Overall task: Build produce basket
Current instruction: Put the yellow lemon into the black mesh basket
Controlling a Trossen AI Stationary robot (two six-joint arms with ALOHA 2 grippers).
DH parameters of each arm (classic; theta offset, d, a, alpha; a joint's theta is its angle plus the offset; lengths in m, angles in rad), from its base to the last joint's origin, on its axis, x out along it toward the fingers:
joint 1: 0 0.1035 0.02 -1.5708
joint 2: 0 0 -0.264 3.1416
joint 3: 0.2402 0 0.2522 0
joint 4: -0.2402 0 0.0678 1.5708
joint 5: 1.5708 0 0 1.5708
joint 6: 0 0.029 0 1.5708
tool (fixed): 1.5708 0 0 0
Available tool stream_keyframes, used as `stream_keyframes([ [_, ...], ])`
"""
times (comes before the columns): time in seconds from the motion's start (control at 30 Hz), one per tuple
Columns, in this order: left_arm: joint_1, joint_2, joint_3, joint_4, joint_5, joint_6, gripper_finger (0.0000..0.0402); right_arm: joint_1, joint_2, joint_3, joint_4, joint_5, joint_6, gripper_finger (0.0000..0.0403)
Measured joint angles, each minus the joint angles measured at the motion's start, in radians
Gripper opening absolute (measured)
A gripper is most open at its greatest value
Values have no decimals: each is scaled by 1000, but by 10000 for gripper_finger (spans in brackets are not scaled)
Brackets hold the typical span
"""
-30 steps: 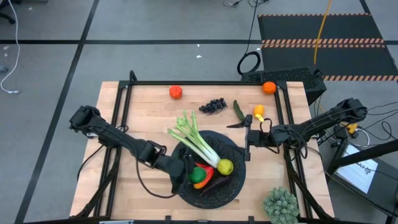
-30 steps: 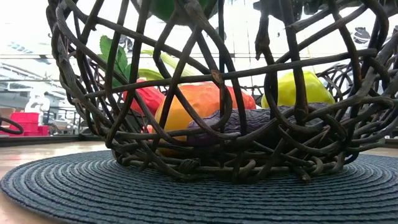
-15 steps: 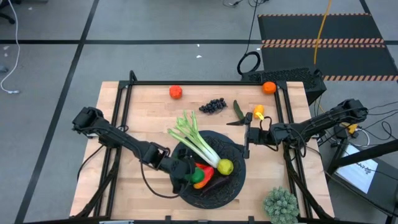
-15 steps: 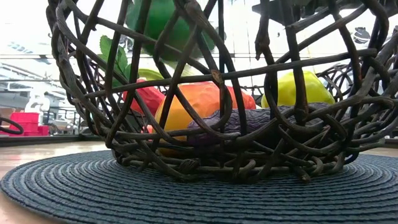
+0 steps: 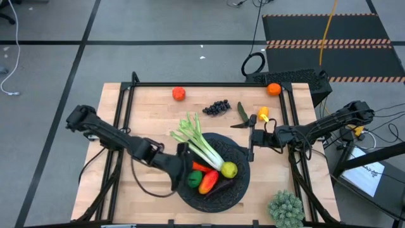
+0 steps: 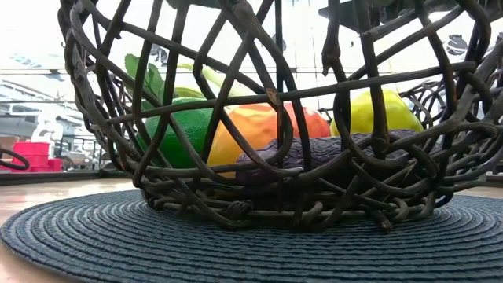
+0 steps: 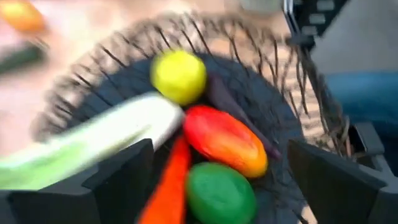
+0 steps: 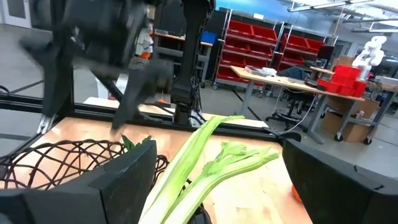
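The black woven basket (image 5: 235, 190) stands on a dark round mat at the table's near middle. In it lie the leek (image 5: 201, 147), whose leafy end sticks out over the far-left rim, a lemon (image 5: 229, 170), a carrot (image 7: 166, 193), a red-orange pepper (image 5: 208, 182), the purple eggplant (image 6: 314, 153) and a green lime (image 5: 194, 179). The lime rests on the basket's floor by its left wall (image 6: 177, 141). My left gripper (image 5: 183, 166) is open just above the basket's left rim, beside the lime (image 7: 221, 194). My right gripper (image 5: 252, 140) is open at the basket's right rim.
On the far half of the table lie a tomato (image 5: 179, 94), dark grapes (image 5: 216, 107), a pickle (image 5: 243, 112), a small yellow-orange piece (image 5: 263, 114) and an orange (image 5: 273, 89). A bushy pale-green clump (image 5: 286, 208) sits at the near right corner. Bare wood lies to the left.
My left gripper held the lime above the basket and let it go. The lime has dropped and now rests on the basket's floor beside the pepper.
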Motion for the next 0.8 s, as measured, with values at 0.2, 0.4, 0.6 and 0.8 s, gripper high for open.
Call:
stream_keyframes([
  [0.2, -1, -141, 14, -109, -266, 95, 313, 0, 0, 0, -90, 0, 77, 341],
  [0.4, 13, -276, -93, -128, -507, 158, 270, 0, 0, 0, -191, 5, 167, 341],
  [0.6, 105, -441, -282, -57, -523, 174, 234, 0, 0, 0, -240, 95, 227, 341],
  [0.8, 229, -582, -441, 78, -514, 206, 210, -17, 0, 0, -390, 393, 337, 341],
])
